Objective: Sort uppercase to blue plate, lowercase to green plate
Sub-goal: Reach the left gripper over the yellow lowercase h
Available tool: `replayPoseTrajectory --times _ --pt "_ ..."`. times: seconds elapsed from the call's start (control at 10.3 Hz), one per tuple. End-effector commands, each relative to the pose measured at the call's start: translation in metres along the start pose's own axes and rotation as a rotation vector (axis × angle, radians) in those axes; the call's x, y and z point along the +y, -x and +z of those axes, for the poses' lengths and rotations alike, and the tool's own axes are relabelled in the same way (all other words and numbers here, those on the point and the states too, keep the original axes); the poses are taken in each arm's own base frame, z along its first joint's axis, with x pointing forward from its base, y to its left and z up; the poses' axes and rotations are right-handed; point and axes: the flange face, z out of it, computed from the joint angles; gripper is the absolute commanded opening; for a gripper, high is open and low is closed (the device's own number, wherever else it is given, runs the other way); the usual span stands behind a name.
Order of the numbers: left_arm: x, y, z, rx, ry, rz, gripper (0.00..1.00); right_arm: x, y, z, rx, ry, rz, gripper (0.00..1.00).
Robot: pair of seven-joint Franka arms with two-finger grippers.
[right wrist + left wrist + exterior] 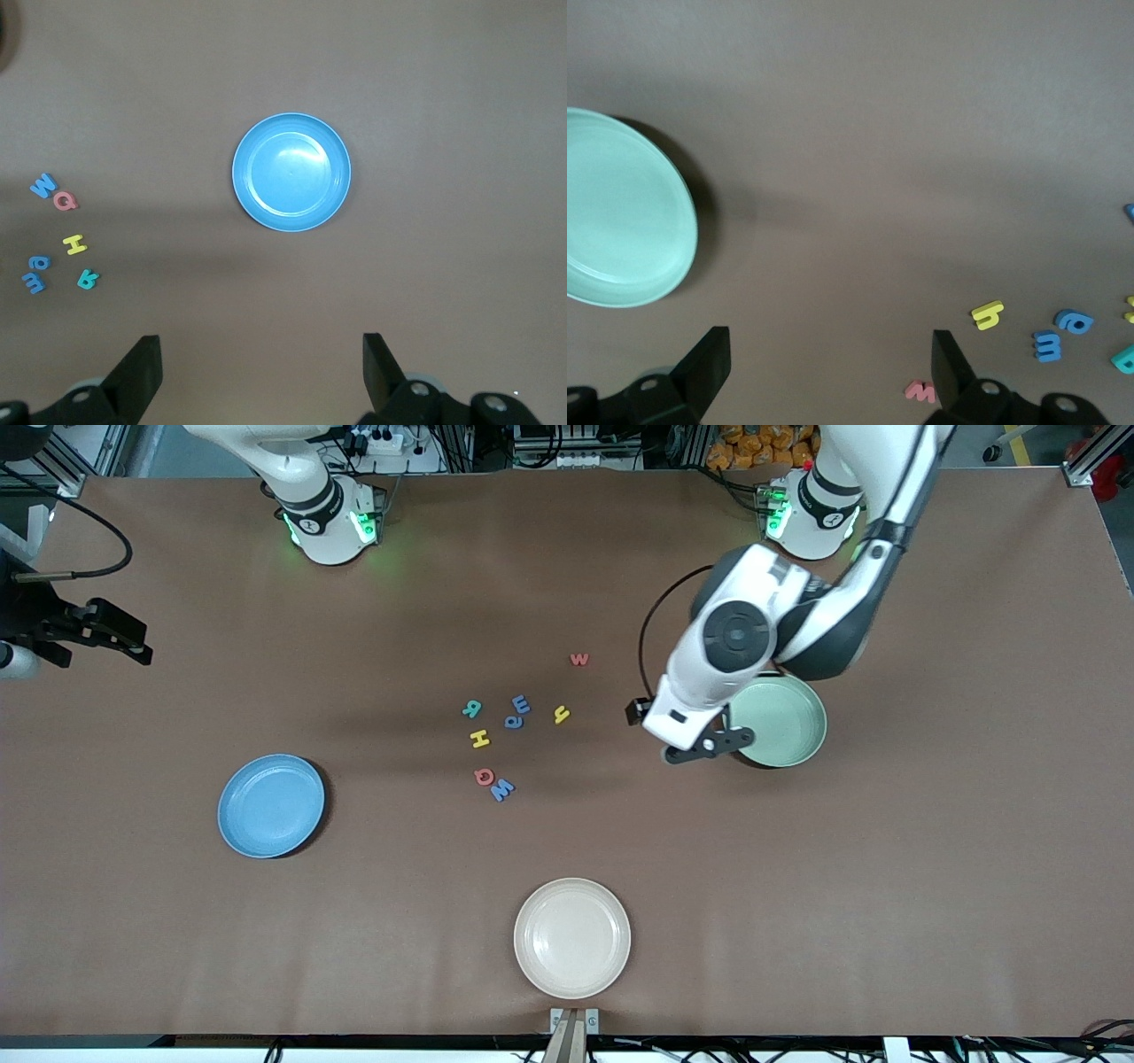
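Flat toy letters on a matte brown worktop (pixel 886 868)

Round rimmed blue plate (pixel 271 805) and green plate (pixel 784 726); left gripper (pixel 709 746) and right gripper (pixel 261 372) jaws apart, empty.

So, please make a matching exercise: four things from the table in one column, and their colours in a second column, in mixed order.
Things:
1. Q
2. H
3. R
4. W

Colours:
a. teal
b. blue
c. red
d. yellow

Pairs: 1-c, 2-d, 3-a, 4-b
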Motion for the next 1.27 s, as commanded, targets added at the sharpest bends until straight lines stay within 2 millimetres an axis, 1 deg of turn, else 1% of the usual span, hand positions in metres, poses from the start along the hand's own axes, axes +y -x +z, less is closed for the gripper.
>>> replayPoseTrajectory --times 0.0,0.2,0.39,0.59,0.68,0.78,0.88,0.98,1.17 --pt "0.032 0.018 0.035 0.047 -0.056 -0.046 1.0 0.006 -0.004 0.009 -0.016 0.001 0.001 1.0" --pt "0.057 0.032 0.07 0.076 -0.057 -0.115 1.0 0.017 -0.012 0.017 -0.007 -0.003 0.021 1.0" --pt "0.079 0.037 0.095 0.121 -0.058 -0.13 1.0 0.02 -0.016 0.023 -0.016 -0.003 0.025 1.0" --pt "0.096 0.048 0.112 0.18 -0.08 -0.083 1.0 0.021 -0.026 0.04 -0.035 -0.002 0.026 1.0" --pt "0.108 0.054 0.122 0.192 -0.082 -0.059 1.0 0.029 -0.032 0.049 -0.038 -0.004 0.04 1.0" --pt "0.12 0.06 0.126 0.195 -0.077 -0.032 1.0 0.032 -0.039 0.054 -0.019 -0.002 0.044 1.0" --pt "0.123 0.063 0.13 0.185 -0.069 -0.03 1.0 0.035 -0.045 0.061 -0.017 -0.002 0.05 1.0" --pt "0.127 0.065 0.134 0.155 -0.031 -0.045 1.0 0.038 -0.047 0.062 -0.006 -0.001 0.054 1.0" --pt "0.137 0.072 0.15 0.12 0.041 -0.078 1.0 0.04 -0.05 0.069 -0.014 0.0 0.054 1.0"
